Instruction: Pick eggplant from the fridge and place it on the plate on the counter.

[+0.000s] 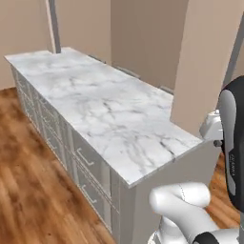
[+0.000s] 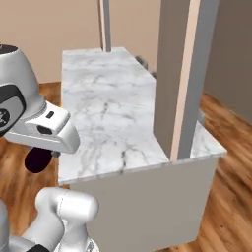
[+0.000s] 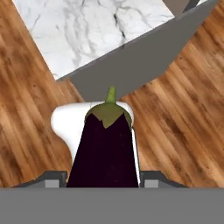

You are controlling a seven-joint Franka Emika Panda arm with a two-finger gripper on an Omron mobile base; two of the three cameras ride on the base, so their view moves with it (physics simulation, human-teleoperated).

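The eggplant (image 3: 105,148), dark purple and glossy with a green cap and stem, sits between the fingers of my gripper (image 3: 105,180), which is shut on it. From the right base view the eggplant (image 2: 37,160) hangs under my white hand, held in the air over the wooden floor to the left of the near end of the counter (image 2: 106,110). The white marble counter (image 1: 105,109) stretches away on light grey cabinets, and its corner (image 3: 87,30) lies beyond the eggplant's stem. The plate and the fridge are out of view.
A tall beige panel (image 1: 205,66) (image 2: 179,74) rises from the counter's near end. Drawer fronts with handles (image 1: 86,159) line the counter's long side. A grey post (image 1: 54,26) stands at the far end. Wooden floor (image 3: 183,113) surrounds the counter.
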